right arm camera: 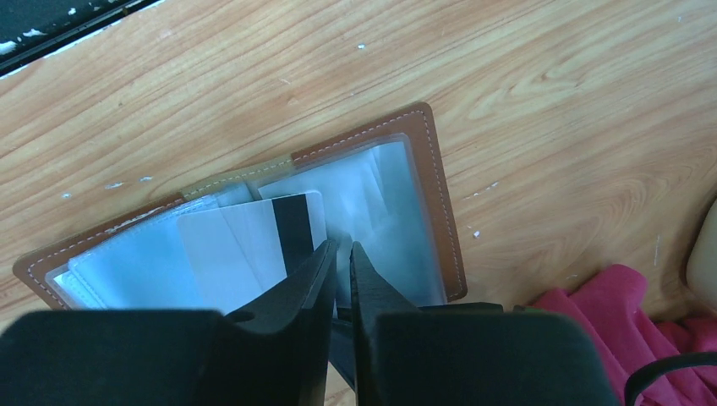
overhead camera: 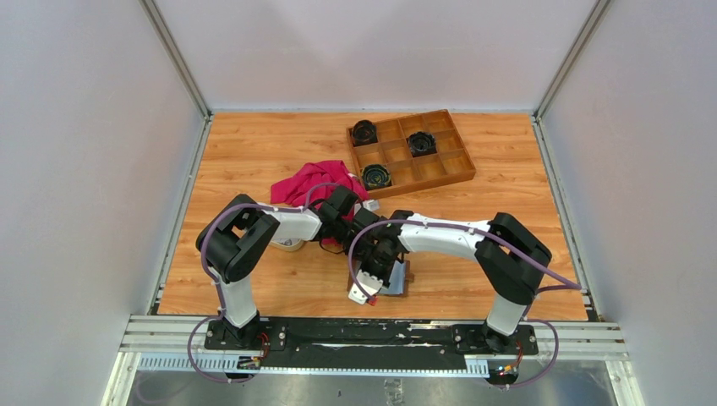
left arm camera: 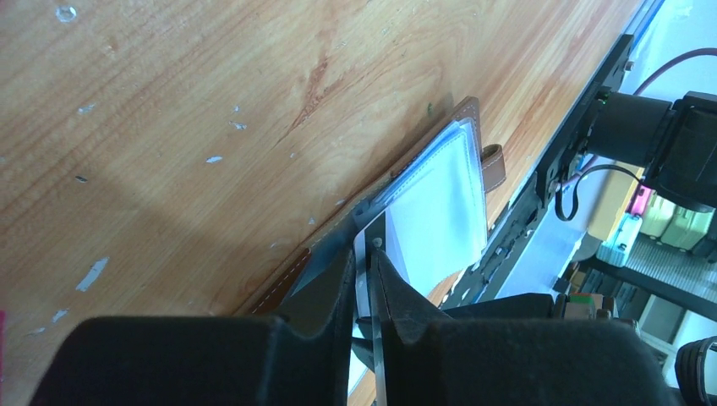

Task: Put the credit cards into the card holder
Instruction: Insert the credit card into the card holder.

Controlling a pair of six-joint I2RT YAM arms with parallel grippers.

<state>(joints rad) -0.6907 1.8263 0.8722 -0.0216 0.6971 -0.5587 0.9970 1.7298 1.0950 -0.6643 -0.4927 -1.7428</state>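
Open card holder (overhead camera: 402,279) lies flat on the table (overhead camera: 254,152), clear inner pockets facing up; both arms converge on it.

State, left hand (left arm camera: 363,254): fingers nearly shut over the holder, where the striped card lies with its face showing.

State, right hand (right arm camera: 342,247): directly above the holder at its fold; tips almost shut with a hairline slit between them; it seems to nip a clear pocket leaf, though I cannot tell for sure.

A striped white card (right arm camera: 254,241) rests on the holder half left of the fold in the right wrist view.

Judgement: the step in hand is sliding the card into a pocket; the right hand does the travelling; the move turns on keeping the card's plane in line with the pocket mouth and pushing along the holder's long axis; a tilt could buckle the card or shove the holder.
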